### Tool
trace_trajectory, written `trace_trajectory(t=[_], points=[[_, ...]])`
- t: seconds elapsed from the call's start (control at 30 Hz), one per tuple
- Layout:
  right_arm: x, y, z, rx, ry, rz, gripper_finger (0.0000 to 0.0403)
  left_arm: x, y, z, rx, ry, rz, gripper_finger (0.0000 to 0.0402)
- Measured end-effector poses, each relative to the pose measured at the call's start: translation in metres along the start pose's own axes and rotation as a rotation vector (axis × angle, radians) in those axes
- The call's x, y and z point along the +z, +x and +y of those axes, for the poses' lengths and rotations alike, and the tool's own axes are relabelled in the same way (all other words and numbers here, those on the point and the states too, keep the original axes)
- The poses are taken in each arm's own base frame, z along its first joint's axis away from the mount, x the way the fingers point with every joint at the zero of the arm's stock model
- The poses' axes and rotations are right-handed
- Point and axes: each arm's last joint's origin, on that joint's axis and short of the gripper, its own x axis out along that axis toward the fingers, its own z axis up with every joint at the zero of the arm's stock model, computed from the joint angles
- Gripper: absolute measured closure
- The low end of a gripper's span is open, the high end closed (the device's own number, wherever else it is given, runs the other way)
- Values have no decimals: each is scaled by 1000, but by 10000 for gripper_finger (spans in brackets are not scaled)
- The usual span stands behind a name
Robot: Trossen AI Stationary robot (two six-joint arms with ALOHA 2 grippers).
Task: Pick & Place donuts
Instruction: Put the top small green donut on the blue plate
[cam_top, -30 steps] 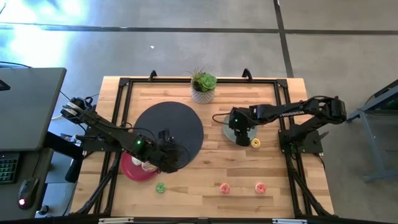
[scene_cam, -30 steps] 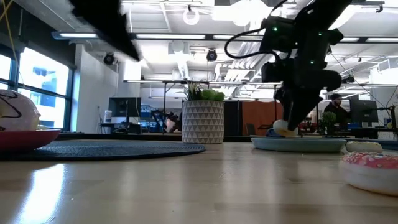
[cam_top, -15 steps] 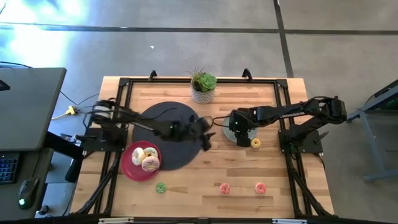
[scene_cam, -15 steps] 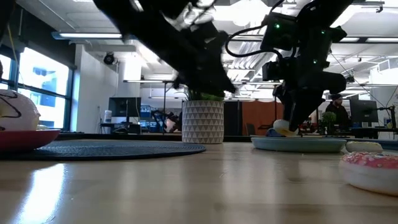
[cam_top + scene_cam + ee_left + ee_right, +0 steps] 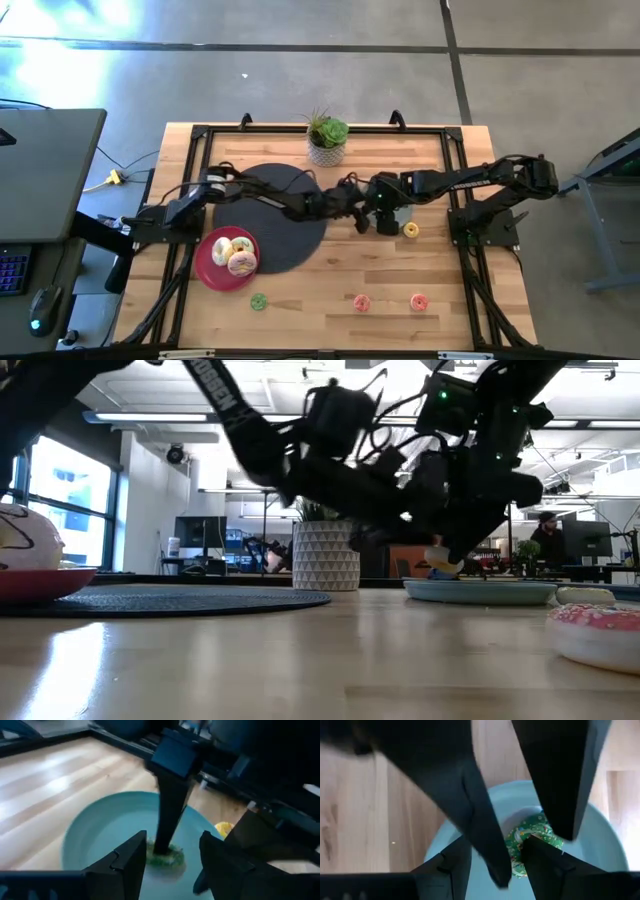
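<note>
A green mini donut is held up over the grey-green plate. My left gripper has reached across the mat to this plate. It is open, with its fingers on either side of the donut, apart from it. My right gripper holds the green donut above the same plate. Three larger iced donuts rest on the pink plate. A yellow mini lies on the table beside the grey-green plate. My right gripper has one finger coming down from above onto the green donut at about its middle. Whether the tip is in the hole, I cannot tell. The donut is held tilted above the plate.
A round black mat lies under my left arm. A potted plant stands at the far edge. A green mini and two pink minis lie near the table's near edge. Both arms crowd over the grey-green plate.
My left gripper has swung from over the pink plate across the black mat toward the table's right, as far as the grey-green plate and my right gripper. The three iced donuts stay on the pink plate. My right arm has kept its place.
</note>
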Motion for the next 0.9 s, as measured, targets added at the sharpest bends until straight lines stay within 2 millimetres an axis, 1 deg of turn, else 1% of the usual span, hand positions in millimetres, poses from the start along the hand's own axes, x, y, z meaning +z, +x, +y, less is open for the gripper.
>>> trace_trajectory(t=[0.07, 0.13, 0.27, 0.37, 0.53, 0.6, 0.77, 0.9], points=[[-1, 0, 0, 6, 1, 7, 243, 3, 7, -3, 12, 6, 30, 227], [-5, 0, 1, 6, 1, 47, 243, 2, 13, -3, 43, 26, 71, 227], [-9, 0, -1, -42, 1, 84, 243, 3, 16, 3, 97, 59, 142, 227], [-8, 0, -2, -84, -8, 89, 243, -1, 16, 9, 111, 37, 206, 227], [-4, 0, -1, -33, -2, 41, 243, 0, 18, 17, 127, 24, 215, 227], [-3, 0, -1, -31, -2, 33, 243, 0, 18, 17, 125, 26, 215, 227], [-9, -1, -2, -99, -8, 104, 243, -2, 16, 12, 125, 57, 223, 227], [-14, -1, -1, -92, 35, 150, 243, -8, 12, 4, 184, 87, 227, 227]])
